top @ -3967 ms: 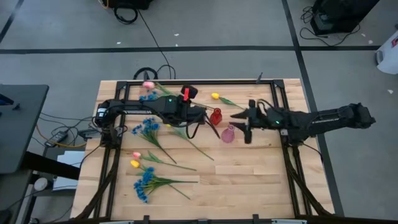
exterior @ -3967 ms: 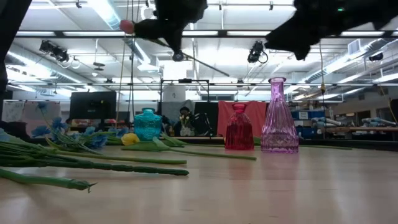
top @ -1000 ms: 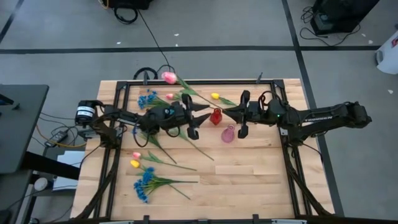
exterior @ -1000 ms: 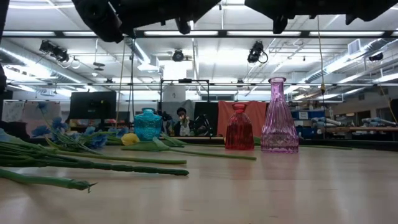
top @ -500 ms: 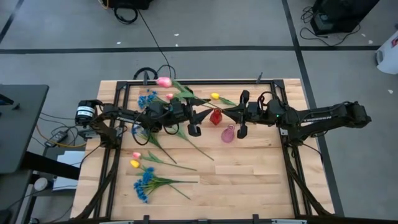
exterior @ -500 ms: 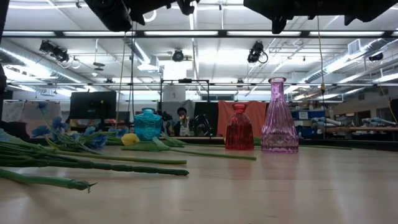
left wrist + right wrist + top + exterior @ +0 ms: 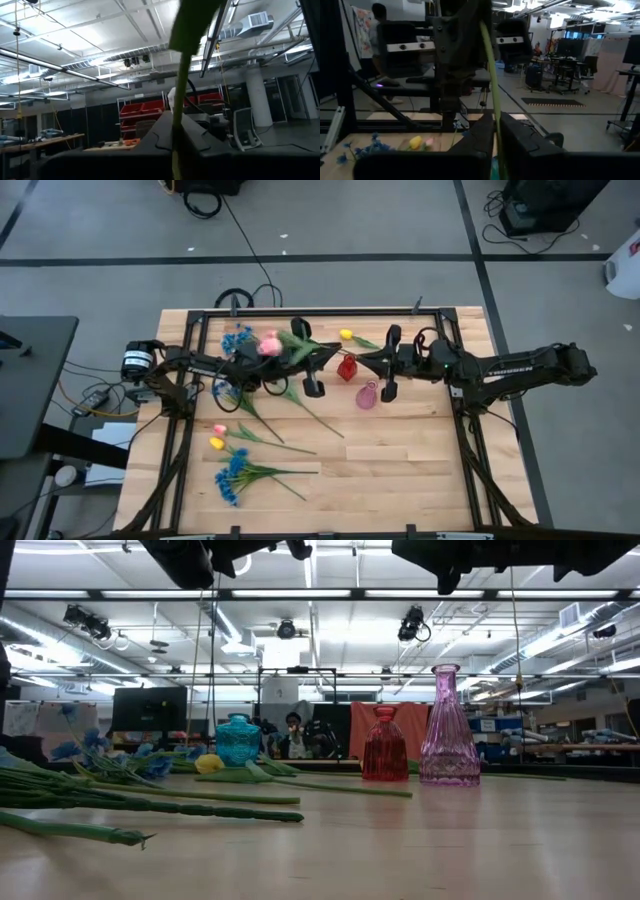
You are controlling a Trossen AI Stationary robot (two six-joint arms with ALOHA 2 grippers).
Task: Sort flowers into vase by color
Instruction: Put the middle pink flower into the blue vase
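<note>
A pink tulip [image 7: 268, 343] on a long green stem is held high above the table, its head over my left arm. My left gripper [image 7: 333, 357] and my right gripper [image 7: 362, 362] face each other above the red vase [image 7: 347, 368], both shut on the tulip's stem. The pink vase [image 7: 366, 395] stands just nearer. A teal vase [image 7: 237, 740] shows in the low view. Other yellow tulips, pink tulips and blue sprays lie on the table's left half. My left gripper pinches the tulip's green stem [image 7: 175, 147] between its two fingers. The fingers come tilted upward from the table's left and lie across the stem. The stem rises above the fingers to a leaf [image 7: 192, 22], clear of the table. My right gripper has the same stem [image 7: 495, 125] between its two fingers. The fingers come level from the table's right and lie across it. The stem rises in a slight curve in front of my left gripper.
A yellow tulip [image 7: 345, 334] and a blue spray [image 7: 237, 337] lie near the far edge. A blue spray [image 7: 232, 388], a pink tulip [image 7: 219, 429], a yellow tulip [image 7: 215, 443] and another blue spray [image 7: 232, 475] lie at the left. Bare wood shows at the near right.
My left gripper has turned at the wrist. The tulip's head has swung from beyond the table's far edge toward the near side, and now stands over my left arm. My right gripper has risen and closed.
</note>
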